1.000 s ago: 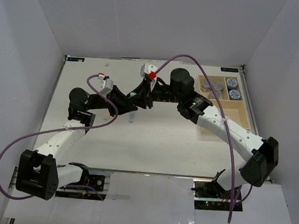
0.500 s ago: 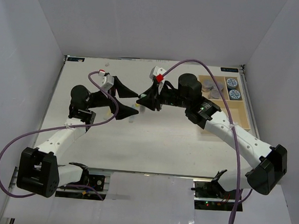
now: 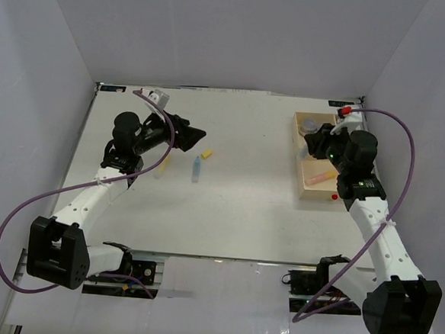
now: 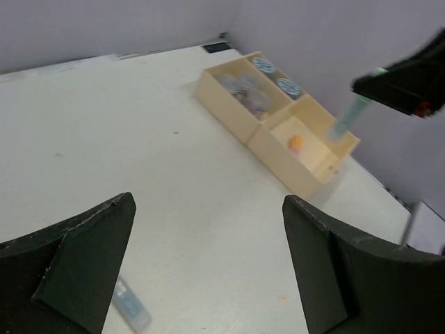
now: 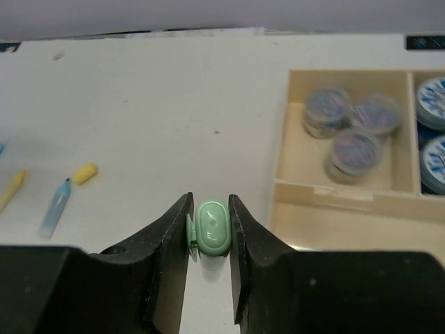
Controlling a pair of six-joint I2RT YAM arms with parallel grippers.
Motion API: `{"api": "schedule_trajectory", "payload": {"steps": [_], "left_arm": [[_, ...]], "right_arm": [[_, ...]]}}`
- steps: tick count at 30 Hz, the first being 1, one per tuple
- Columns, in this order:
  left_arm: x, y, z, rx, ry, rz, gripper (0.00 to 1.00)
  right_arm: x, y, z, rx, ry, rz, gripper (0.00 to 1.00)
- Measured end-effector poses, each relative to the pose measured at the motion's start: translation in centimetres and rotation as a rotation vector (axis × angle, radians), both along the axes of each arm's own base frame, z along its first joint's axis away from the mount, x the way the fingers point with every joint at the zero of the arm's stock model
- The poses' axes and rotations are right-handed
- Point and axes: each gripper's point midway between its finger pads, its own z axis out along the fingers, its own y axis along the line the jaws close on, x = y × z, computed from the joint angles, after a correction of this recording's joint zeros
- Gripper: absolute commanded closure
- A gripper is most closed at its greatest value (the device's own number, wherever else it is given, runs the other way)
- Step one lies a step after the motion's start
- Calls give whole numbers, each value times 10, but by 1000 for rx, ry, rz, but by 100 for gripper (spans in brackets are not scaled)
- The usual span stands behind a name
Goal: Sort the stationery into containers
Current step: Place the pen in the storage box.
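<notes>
**Right arm over tray with green marker; left arm wide open above table**

Right arm: reaches from its base at 5 o'clock up the right side of the table, wrist bent over the wooden tray [image 3: 298, 153] at about 2 o'clock. The right gripper [image 5: 209, 226] has its two fingers pressed in on a green marker [image 5: 211, 227], seen end-on, gripped on both flanks. In the left wrist view the same marker [image 4: 345, 122] hangs tilted above the tray's larger section.

Left arm: elbow bent, forearm running toward 1 o'clock, gripper pointing toward 3 o'clock. The left gripper [image 4: 208, 271] is spread fully wide with bare table between the fingers; it holds and touches nothing.

On the table: a blue marker [image 3: 196, 169] near centre-left, a short yellow piece [image 3: 206, 154] just beside it toward 1 o'clock, and a yellow marker [image 5: 12, 188] farther left, cut off at the frame edge in the right wrist view.

Tray: grey tubs [image 5: 354, 129] sit together in one small compartment; blue-and-white tubs [image 5: 432, 132] in the neighbouring one, partly cut off. An orange piece [image 4: 296, 144] lies in the larger section.

Hard to make out: from above, the right wrist and its cable cover most of the tray, so the compartments there are barely visible. The green marker's length is hidden in the right wrist view. The left wrist view is slightly blurred.
</notes>
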Motion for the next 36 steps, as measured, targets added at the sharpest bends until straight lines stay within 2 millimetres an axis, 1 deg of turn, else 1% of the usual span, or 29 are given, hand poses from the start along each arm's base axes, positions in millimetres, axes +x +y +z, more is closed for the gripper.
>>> {"api": "schedule_trajectory", "payload": {"steps": [2, 4, 6, 8, 9, 12, 15, 17, 20, 22, 23, 27, 28, 29, 31, 32, 34, 36], "left_arm": [[16, 14, -9, 19, 47, 123, 2], [25, 25, -18, 39, 81, 207, 2], [31, 35, -27, 56, 109, 275, 2], [35, 42, -32, 71, 127, 325, 2], [37, 46, -35, 78, 134, 348, 2], [41, 54, -41, 97, 151, 403, 2], [44, 61, -44, 111, 170, 447, 2], [46, 66, -43, 117, 176, 476, 2], [51, 72, -40, 125, 182, 520, 2], [53, 76, -40, 130, 186, 541, 2], [54, 77, -42, 133, 191, 549, 2], [56, 80, -51, 151, 219, 565, 2], [56, 80, -54, 154, 224, 570, 2], [57, 81, -56, 158, 230, 573, 2], [57, 82, -62, 169, 247, 579, 2], [58, 82, -64, 173, 254, 581, 2], [60, 83, -69, 186, 273, 586, 2], [62, 84, -74, 200, 291, 592, 2]], "right_arm": [[5, -37, -20, 36, 59, -116, 90], [7, -72, -37, 81, 111, -225, 90], [9, -97, -52, 127, 153, -305, 90], [12, -112, -69, 170, 204, -351, 88], [14, -117, -78, 191, 229, -365, 87], [17, -120, -112, 235, 326, -382, 84], [17, -118, -138, 265, 411, -388, 79], [16, -117, -148, 278, 441, -393, 78], [18, -119, -157, 293, 465, -404, 75], [18, -123, -165, 307, 486, -421, 70], [18, -125, -169, 312, 498, -428, 64], [14, -126, -184, 322, 540, -438, 50], [14, -126, -186, 320, 544, -438, 48], [13, -126, -187, 317, 548, -442, 42], [12, -129, -188, 307, 548, -455, 35], [11, -130, -187, 299, 545, -463, 30], [9, -134, -181, 279, 529, -480, 26], [6, -138, -169, 262, 494, -494, 23]]}}
